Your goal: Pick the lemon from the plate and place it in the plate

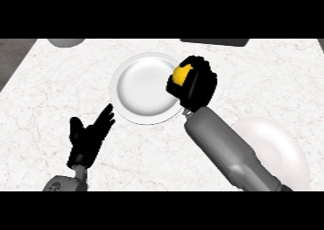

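Note:
My right hand (pixel 194 85) is curled round a yellow lemon (pixel 182 74), of which only a small patch shows between the fingers. The hand hovers over the right rim of a white plate (pixel 141 87) lying in the middle of the marble counter. A second white plate (pixel 273 146) lies at the lower right, partly hidden behind my right forearm. My left hand (pixel 90 134) rests open at the lower left, fingers pointing up toward the first plate, holding nothing.
A grey rounded object (pixel 66 42) sits at the counter's far left edge and a dark flat object (pixel 216 42) at the far edge right of centre. The counter's left edge runs diagonally at the left.

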Available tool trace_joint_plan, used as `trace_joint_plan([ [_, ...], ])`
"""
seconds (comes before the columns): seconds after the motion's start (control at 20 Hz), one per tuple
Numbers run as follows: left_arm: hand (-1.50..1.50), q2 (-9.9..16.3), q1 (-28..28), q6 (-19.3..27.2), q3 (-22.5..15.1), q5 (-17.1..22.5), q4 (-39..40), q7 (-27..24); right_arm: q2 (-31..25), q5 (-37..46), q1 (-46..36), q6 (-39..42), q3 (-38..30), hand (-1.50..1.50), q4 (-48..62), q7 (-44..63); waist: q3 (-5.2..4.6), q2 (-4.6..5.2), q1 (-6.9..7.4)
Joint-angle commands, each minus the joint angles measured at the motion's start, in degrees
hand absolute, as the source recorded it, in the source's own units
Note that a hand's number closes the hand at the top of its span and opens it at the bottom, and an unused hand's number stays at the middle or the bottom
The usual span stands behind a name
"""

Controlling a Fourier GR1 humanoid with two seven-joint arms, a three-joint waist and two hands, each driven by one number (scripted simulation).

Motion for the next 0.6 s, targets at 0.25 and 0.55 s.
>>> trace_joint_plan([
  [0.25, 0.00, -0.01, -1.95, -0.11, 0.38, -0.54, 0.99, -1.08, 0.39, -23.30, -2.41, -1.43, 0.01, -1.50, 10.31, -6.68, 0.12, 1.11, 1.47],
  [0.55, 0.00, -0.46, -3.28, 0.55, -0.23, -1.09, 0.60, 1.40, 0.39, -30.29, -3.46, -11.10, 1.56, -1.50, 7.30, -16.74, 0.23, 0.96, 1.35],
])
